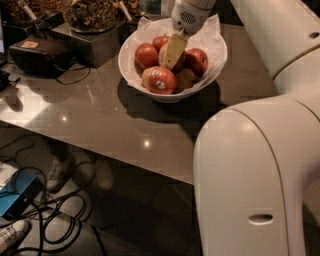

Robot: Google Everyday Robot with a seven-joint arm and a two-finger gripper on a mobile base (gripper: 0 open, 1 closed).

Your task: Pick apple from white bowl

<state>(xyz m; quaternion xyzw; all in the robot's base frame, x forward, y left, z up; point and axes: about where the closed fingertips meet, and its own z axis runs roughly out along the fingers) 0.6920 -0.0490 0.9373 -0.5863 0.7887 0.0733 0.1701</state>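
The white bowl [134,70], lined with crinkled white paper, stands on the brown table and holds several apples. My gripper [170,61] reaches down from above into the middle of the bowl. Its pale yellow tip rests against a large red apple [180,59] in the centre, which it partly hides. Around it lie a red apple on the left [145,55], a red one on the right [198,60], a red-orange apple with a white sticker in front [158,80] and a smaller pale apple [185,78].
The brown table [100,115] has its front edge toward me. A black box [40,55] with cables and dishes of dark snacks [92,15] stand at the back left. My white arm [250,175] fills the right foreground. Cables and shoes lie on the floor at the lower left.
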